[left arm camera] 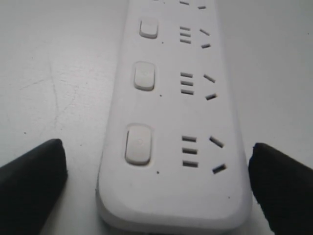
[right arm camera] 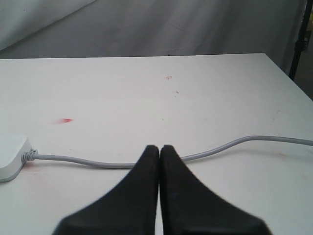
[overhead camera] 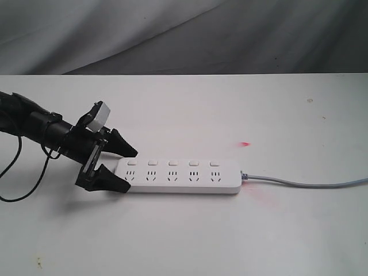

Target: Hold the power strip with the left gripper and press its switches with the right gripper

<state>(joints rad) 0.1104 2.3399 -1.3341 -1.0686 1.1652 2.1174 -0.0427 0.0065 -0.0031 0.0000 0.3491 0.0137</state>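
The white power strip (overhead camera: 178, 177) lies flat on the table, its grey cord (overhead camera: 310, 184) trailing right. Five square switches (overhead camera: 173, 163) run along its far edge above the sockets. My left gripper (overhead camera: 131, 171) is open and straddles the strip's left end, one black finger on each long side. In the left wrist view the strip (left arm camera: 171, 196) lies between the fingers (left arm camera: 34, 171) with a gap on the left side only, and the nearest switch (left arm camera: 138, 143) is unpressed. My right gripper (right arm camera: 159, 149) is shut on nothing above the cord (right arm camera: 98, 163), out of the exterior view. The strip's cord end (right arm camera: 10, 154) shows there.
A red light spot (overhead camera: 245, 143) lies on the white table (overhead camera: 230, 241) behind the strip's right end, with a faint pink glow at the cord end. A grey cloth backdrop (overhead camera: 184, 34) hangs behind the table's far edge. A black stand (right arm camera: 301, 39) rises past the table corner.
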